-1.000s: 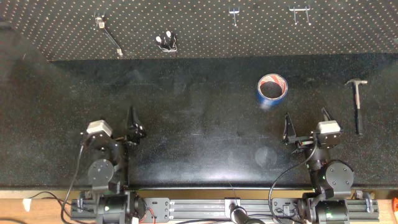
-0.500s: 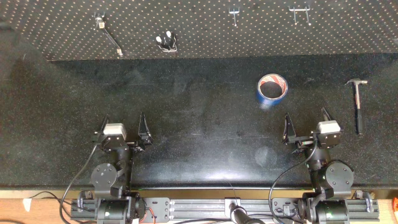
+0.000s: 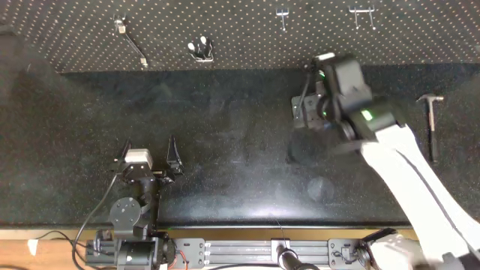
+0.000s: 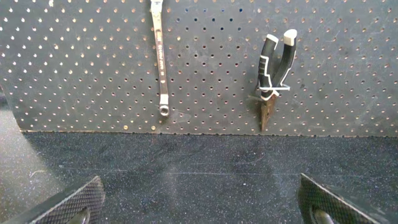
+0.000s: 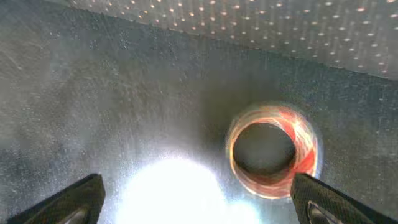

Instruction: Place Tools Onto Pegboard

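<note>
- black mat (image 3: 225, 127): covers the worktop from the arm bases to the foot of the board.
- pegboard (image 3: 240, 30): stands upright along the mat's far edge; carries two tools on its left part.
- right arm (image 3: 405, 165): stretches from its base up to the far right part of the mat, close to the board.
- left arm (image 3: 124, 210): sits folded near its base at the mat's near left.
- right gripper (image 5: 196, 190): hangs above the mat, fingers spread wide, holding nothing.
- left gripper (image 4: 199, 190): spread wide and empty too; faces the board, well apart from it.
- hammer (image 3: 432, 135): lies flat at the mat's right end, head toward the board, untouched by either arm.
- tape roll (image 5: 309, 149): lies flat on the mat, hole upward, near the foot of the board; sits below and just ahead of the right gripper, not between its fingers.
- wrench (image 4: 160, 56): hangs straight down on the board.
- pliers (image 4: 273, 71): hang near the wrench, handles up, nose down.
- bare hooks (image 3: 282, 15): stick out of the board's right part.
</note>
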Robot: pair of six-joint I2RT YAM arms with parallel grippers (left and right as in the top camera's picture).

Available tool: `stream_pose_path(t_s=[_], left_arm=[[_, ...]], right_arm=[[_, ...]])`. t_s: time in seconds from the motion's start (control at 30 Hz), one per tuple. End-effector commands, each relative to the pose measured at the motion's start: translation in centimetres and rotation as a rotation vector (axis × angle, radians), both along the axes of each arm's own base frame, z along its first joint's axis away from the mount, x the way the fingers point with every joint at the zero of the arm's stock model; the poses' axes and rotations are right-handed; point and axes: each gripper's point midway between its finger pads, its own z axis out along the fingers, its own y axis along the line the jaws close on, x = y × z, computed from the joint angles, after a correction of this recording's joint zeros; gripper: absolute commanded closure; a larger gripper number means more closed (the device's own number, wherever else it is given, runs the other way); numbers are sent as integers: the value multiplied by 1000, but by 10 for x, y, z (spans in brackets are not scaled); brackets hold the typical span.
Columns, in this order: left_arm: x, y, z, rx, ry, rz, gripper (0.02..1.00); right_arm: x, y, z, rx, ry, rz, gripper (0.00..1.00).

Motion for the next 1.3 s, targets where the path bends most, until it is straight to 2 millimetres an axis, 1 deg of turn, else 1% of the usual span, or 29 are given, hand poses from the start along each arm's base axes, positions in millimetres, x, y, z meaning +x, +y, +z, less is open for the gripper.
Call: stream_pose_path(t_s=[0.03,0.07,0.13,0.17,0.3,0.33,0.37,0.4,0.43,0.47,0.5,0.53,0.57,0.63,0.67,0.7,0.73,0.77,0.8,0.83,0.9,0.93,1.03,1.07,1.13,1.17,1.23,1.27,1.3], left_arm=[[0,-2,-1,8,0,-11,23],[0,-2,-1,8,0,-11,23],[0,-2,-1,8,0,-11,23],[0,-2,-1,8,0,-11,23],[0,-2,-1,8,0,-12,23],[0,-2,-1,8,-1,-11,23],[0,-2,-1,8,-1,-11,23],[0,-2,-1,8,0,-12,23],[0,-2,-1,8,0,-11,23],[0,-2,-1,8,0,-11,23],[0,-2,-1,8,0,-11,23],[0,-2,-1,8,0,-11,23],[0,-2,-1,8,0,-11,23],[0,-2,-1,8,0,-11,25],[0,-2,-1,8,-1,-12,23],[0,-2,-1,8,0,-11,23],[0,-2,-1,8,0,-11,23],[0,-2,-1,8,0,-12,23],[0,-2,-1,8,0,-11,23],[0,-2,-1,8,0,-11,23],[0,-2,-1,8,0,-11,25],[0,-2,-1,8,0,-11,23],[0,-2,-1,8,0,-11,23],[0,-2,-1,8,0,-11,23],[0,-2,-1,8,0,-11,23],[0,-2,-1,8,0,-11,23],[0,-2,-1,8,0,-12,23],[0,-2,-1,8,0,-11,23],[0,-2,-1,8,0,-11,23]], right_arm=[[23,3,-50,-4,194,-162,25],[25,1,-61,-9,219,-180,27],[28,-7,-73,5,259,-262,25],[30,-9,-81,3,273,-276,25],[28,-10,-105,-26,330,-276,25],[27,-10,-109,-32,339,-274,73],[26,-11,-112,-41,346,-270,141],[25,-11,-119,-51,364,-268,356],[24,-11,-126,-59,381,-268,706],[23,-12,-128,-61,385,-269,921],[25,-13,-123,-65,367,-272,923],[26,-17,-112,-89,332,-280,923],[28,-15,-92,-84,271,-276,925],[39,10,-4,28,-6,-224,923],[40,31,76,132,-263,-185,925],[35,40,129,175,-448,-195,925],[35,45,149,193,-526,-204,925],[40,56,157,181,-583,-159,925],[53,73,162,143,-656,-78,925],[62,81,158,124,-677,-54,925],[84,96,127,79,-659,-28,925],[89,99,119,73,-652,-26,925],[109,112,106,21,-705,25,925],[113,113,103,12,-714,32,925],[132,109,92,15,-733,1,923],[137,107,90,14,-737,-8,925],[143,101,88,12,-742,-25,923],[143,101,88,12,-742,-25,921],[143,101,88,12,-742,-25,893]])
